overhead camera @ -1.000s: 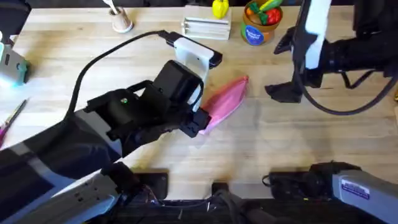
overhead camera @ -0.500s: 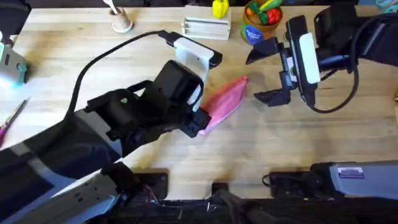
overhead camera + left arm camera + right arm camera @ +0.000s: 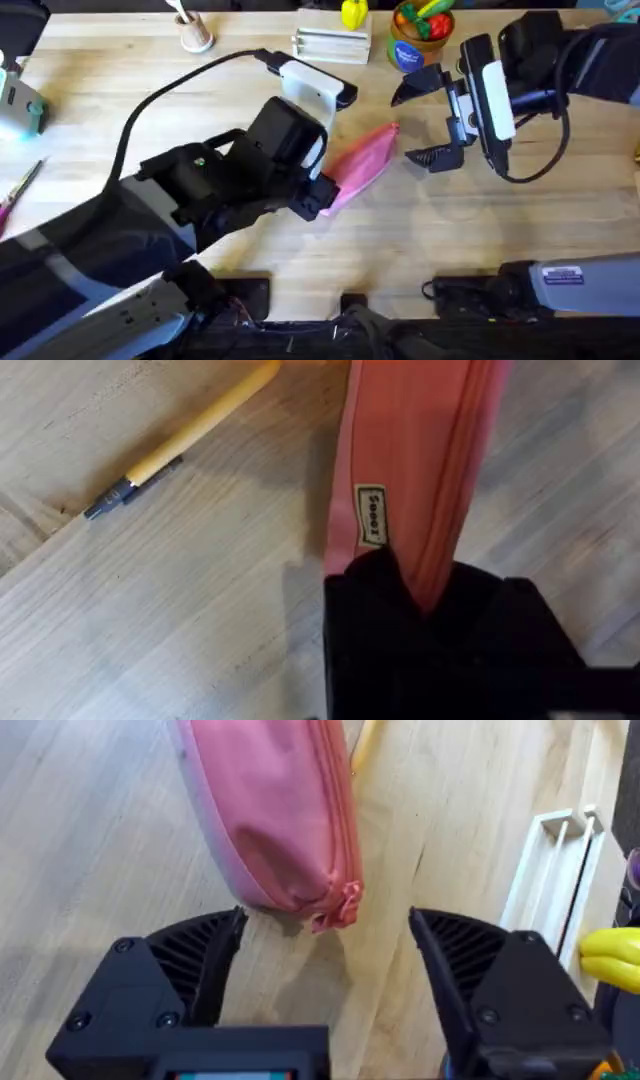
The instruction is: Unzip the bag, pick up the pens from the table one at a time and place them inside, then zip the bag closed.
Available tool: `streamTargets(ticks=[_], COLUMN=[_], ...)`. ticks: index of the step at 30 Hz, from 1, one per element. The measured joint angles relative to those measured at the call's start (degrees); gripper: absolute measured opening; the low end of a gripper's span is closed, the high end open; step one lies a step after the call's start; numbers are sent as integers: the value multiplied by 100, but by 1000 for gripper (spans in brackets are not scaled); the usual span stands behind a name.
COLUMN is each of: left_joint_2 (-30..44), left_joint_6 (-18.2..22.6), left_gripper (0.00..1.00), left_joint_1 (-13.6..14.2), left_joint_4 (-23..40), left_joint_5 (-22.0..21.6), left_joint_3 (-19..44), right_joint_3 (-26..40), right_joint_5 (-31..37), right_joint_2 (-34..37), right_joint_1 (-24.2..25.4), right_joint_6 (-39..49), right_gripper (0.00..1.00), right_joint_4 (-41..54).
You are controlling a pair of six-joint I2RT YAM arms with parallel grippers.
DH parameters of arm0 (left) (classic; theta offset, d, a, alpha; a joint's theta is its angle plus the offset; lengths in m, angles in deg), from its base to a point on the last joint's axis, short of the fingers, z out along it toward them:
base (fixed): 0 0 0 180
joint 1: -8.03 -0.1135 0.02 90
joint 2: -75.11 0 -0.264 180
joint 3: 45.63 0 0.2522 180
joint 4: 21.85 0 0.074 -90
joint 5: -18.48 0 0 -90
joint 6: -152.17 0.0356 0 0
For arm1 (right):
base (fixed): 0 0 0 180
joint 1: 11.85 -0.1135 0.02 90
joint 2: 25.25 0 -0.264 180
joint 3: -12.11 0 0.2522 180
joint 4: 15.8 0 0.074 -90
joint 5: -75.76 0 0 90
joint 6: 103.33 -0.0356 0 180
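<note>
Overhead: the pink bag [image 3: 362, 161] is held slantwise over the middle of the light-wood table [image 3: 300, 250], its near end clamped in the left hand [image 3: 318, 195], whose dark arm sweeps in from the lower left. The right hand [image 3: 420, 118] hangs just beside the bag's far tip, its black fingers spread wide, one toward a blue-labelled tub [image 3: 412, 40] of toy fruit at the table's far edge. A white rack [image 3: 332, 43], a yellow toy [image 3: 353, 13] and a small beige cup [image 3: 196, 36] holding white sticks stand along that same far edge.

Left wrist view: the black left hand [image 3: 420, 610] is closed on the end of the bag [image 3: 410, 450], gripping the fabric just beside a small woven label [image 3: 371, 514]. A pen [image 3: 185, 438] with a yellow-tan barrel and dark tip lies on the table [image 3: 150, 610] near the bag's side, apart from it.

Right wrist view: the right hand [image 3: 325, 955] is held wide, its ribbed fingers [image 3: 195, 960] either side of the bag's tapered tip, where the zipper pull [image 3: 338, 908] hangs. The bag [image 3: 270, 810] is held up off the table [image 3: 90, 850], zipper shut along its visible length. A yellow pen end [image 3: 364, 742] pokes out beyond it.
</note>
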Motion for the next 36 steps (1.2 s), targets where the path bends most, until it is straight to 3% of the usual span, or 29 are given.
streamTargets(ticks=[5, 8, 13, 22, 36], left_joint_2=[0, 0, 0, 0, 0], left_joint_6=[0, 0, -39, -79, -79], left_gripper=[46, 46, 46, 46, 44], left_joint_1=[0, 0, 0, 0, 0], left_joint_4=[0, 0, 7, 52, 52], left_joint_5=[0, 1, 17, 21, 22], left_joint_3=[0, 0, 0, 4, 4], right_joint_3=[0, 0, 0, 0, 0], right_joint_5=[-12, -99, -533, -661, -304], right_joint_2=[0, 0, -1, 0, 103], right_joint_1=[0, 0, 0, 0, 0], right_joint_6=[8, 23, 29, 29, 26], right_gripper=[992, 865, 964, 985, 869], right_joint_4=[-1, 2, -15, -23, -334])
